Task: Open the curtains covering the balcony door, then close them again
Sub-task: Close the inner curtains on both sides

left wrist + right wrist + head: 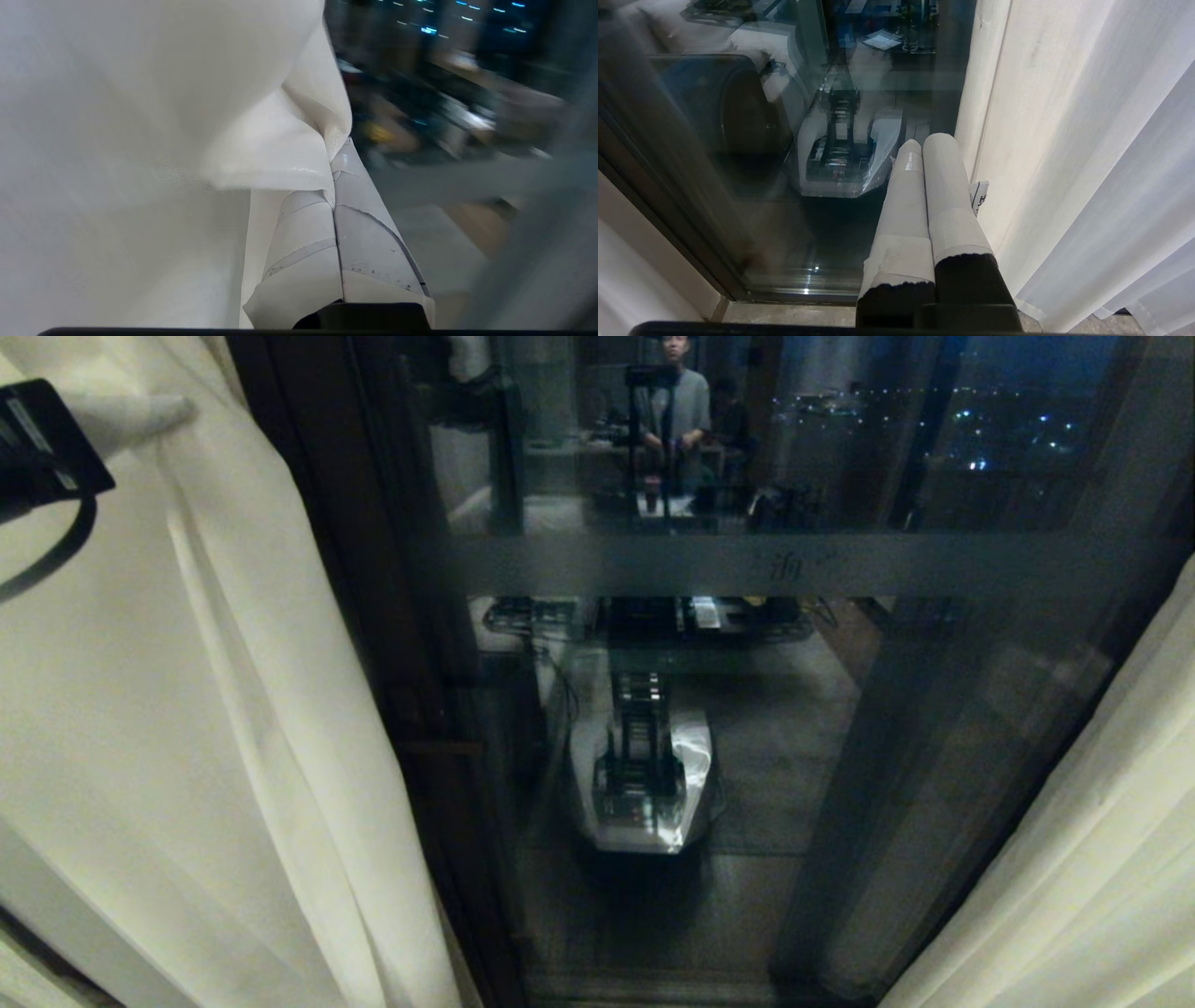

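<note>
Curtains [187, 709] drawn to both sides, balcony door [709, 709] glass bare: opening looks done, closing left; left gripper [334, 186], fingers pressed together, grips left panel's edge; right gripper [924, 154] pressed together, idle.

Two curtains [187, 709], one balcony door [747, 709], two end effectors [140, 415]

Left gripper [140, 415] raised high at left, fingers [355, 224] together; right gripper [924, 144] low, likewise closed
</note>
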{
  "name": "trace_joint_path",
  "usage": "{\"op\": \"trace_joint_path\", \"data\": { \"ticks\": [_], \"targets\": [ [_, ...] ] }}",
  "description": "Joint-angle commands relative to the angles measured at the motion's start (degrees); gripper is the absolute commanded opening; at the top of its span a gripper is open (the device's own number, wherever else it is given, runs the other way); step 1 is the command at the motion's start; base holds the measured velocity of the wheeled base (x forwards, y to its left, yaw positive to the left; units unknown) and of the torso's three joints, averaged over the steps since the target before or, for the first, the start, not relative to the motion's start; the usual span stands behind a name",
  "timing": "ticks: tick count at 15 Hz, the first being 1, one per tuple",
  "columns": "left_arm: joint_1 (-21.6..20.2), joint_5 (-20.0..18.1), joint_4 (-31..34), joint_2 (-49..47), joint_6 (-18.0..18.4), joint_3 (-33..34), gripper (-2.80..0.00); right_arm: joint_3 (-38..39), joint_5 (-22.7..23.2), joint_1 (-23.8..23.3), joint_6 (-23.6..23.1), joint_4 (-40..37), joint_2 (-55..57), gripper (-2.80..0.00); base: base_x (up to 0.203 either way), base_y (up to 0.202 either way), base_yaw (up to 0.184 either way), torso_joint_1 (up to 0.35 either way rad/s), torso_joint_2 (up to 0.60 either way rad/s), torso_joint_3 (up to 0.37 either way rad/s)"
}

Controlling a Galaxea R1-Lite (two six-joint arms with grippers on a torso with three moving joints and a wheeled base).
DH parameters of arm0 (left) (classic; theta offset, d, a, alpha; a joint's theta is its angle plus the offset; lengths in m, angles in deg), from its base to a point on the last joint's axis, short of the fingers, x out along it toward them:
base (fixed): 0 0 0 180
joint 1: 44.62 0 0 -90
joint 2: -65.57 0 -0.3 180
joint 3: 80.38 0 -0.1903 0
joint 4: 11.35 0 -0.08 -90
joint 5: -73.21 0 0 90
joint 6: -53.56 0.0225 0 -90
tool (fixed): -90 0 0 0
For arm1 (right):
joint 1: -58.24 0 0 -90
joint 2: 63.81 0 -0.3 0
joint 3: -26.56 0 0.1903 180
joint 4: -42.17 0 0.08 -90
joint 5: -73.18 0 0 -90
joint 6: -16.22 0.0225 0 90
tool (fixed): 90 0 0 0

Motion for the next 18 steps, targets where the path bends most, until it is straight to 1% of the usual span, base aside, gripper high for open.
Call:
{"op": "trace_joint_path", "data": {
  "ticks": [1, 5, 7, 8, 10, 11, 12, 13, 14, 18],
  "targets": [
    [1.15, -0.13, -0.09, 1.42, -0.04, 1.25, -2.80, 0.01, 0.01, 0.02, 0.07, 0.01, 0.09, -2.80, 0.000, 0.000, 0.000, 0.000, 0.00, 0.000],
    [0.88, 0.13, -0.17, 2.85, -0.01, 3.58, -2.80, 0.01, 0.01, 0.02, -0.02, 0.01, 0.09, -2.80, 0.000, 0.000, 0.000, 0.000, 0.00, 0.000],
    [0.82, 0.91, -0.17, 3.51, 0.05, 4.48, -2.80, 0.01, 0.01, 0.02, 0.04, 0.01, 0.09, -2.80, 0.000, 0.000, 0.000, 0.000, 0.00, 0.000],
    [0.82, 1.45, -0.17, 3.73, 0.12, 4.62, -2.80, 0.01, 0.01, 0.02, -0.02, 0.01, 0.09, -2.80, 0.000, 0.000, 0.000, 0.000, 0.00, 0.000],
    [1.26, 3.72, -0.09, 3.73, 0.29, 4.46, -2.80, 0.01, 0.01, 0.02, -0.02, 0.01, 0.09, -2.80, 0.000, 0.000, 0.000, 0.000, 0.00, 0.000],
    [2.08, 4.66, -0.09, 3.73, 0.31, 4.44, -2.80, 0.01, 0.01, 0.02, -0.01, 0.01, 0.09, -2.80, 0.000, 0.000, 0.000, 0.000, 0.00, 0.000],
    [2.69, 6.70, -0.09, 3.76, 0.33, 4.44, -2.80, 0.01, 0.01, 0.02, -0.02, 0.01, 0.09, -2.80, 0.000, 0.000, 0.000, 0.000, 0.00, 0.000],
    [3.09, 7.86, -0.09, 3.81, 0.91, 4.44, -2.80, 0.01, 0.01, 0.02, 0.02, 0.01, 0.09, -2.80, 0.000, 0.000, 0.000, 0.000, 0.00, 0.000],
    [3.37, 8.54, -0.09, 3.82, 1.36, 4.44, -2.80, 0.01, 0.01, 0.02, -0.02, 0.01, 0.09, -2.80, 0.000, 0.000, 0.000, 0.000, 0.00, 0.000],
    [3.37, 8.63, -0.09, 4.42, 1.45, 4.44, -2.80, 0.01, 0.01, 0.02, -0.02, 0.01, 0.09, -2.80, 0.000, 0.000, 0.000, 0.000, 0.00, 0.000]
  ]
}}
